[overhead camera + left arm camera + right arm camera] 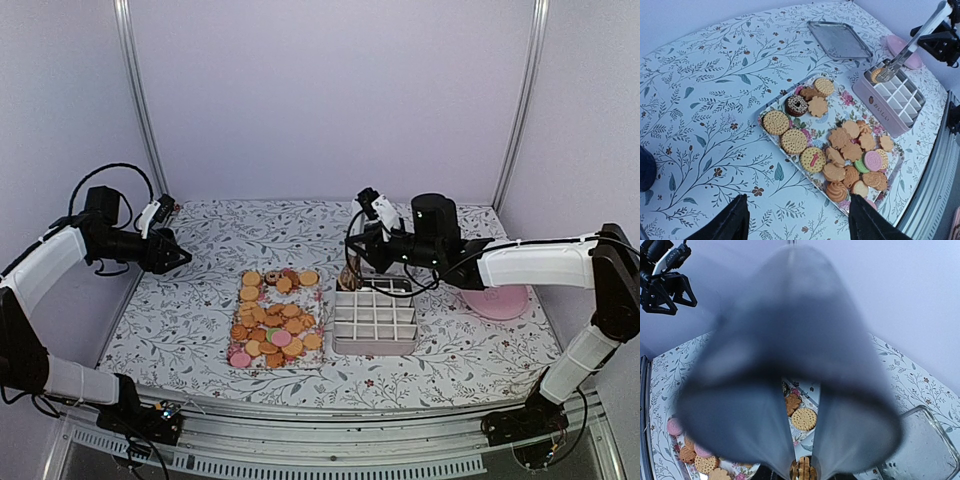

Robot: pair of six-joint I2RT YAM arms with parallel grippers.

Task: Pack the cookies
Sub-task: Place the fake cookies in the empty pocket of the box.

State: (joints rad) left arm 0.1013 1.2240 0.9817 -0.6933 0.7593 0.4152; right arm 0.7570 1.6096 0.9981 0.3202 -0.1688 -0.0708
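The cookies (275,318) lie in a heap on a floral rectangular tray (243,322), mostly orange-tan with a few pink, green and dark ones; they also show in the left wrist view (840,150). My right gripper (378,250) is shut on metal tongs (905,52). The tongs pinch one tan cookie (804,471) at the far-left corner cell of the pale divider box (375,322). The blurred tongs (790,340) fill the right wrist view. My left gripper (800,225) is open and empty, held high over the table's left side (172,250), away from the tray.
A large pink round plate (497,300) lies right of the box. A clear flat lid (840,40) lies behind the box. The box (892,100) has several open cells. Frame posts stand at the back corners.
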